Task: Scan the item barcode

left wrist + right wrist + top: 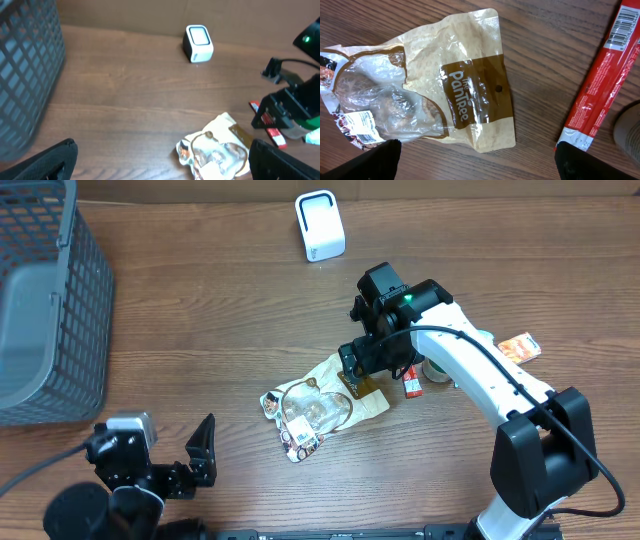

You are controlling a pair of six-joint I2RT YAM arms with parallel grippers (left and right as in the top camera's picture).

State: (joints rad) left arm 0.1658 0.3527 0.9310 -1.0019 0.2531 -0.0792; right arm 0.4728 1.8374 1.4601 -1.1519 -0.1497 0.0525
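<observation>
Your right claw (pixel 479 162) hangs wide open over the snack bag (pixel 455 95); pinching the slick film may crumple it, hiding its barcode (pixel 366 135).

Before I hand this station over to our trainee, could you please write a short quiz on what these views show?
1. True or false: the right tool is shut on the tan snack bag.
2. Which thing lies beside that bag in the right wrist view? A) a red packet B) a banana C) a spoon
3. Short answer: what white device stands near the top of the overhead view?
Key: 1 false, it is open above the bag. 2 A. 3 the scanner.
</observation>
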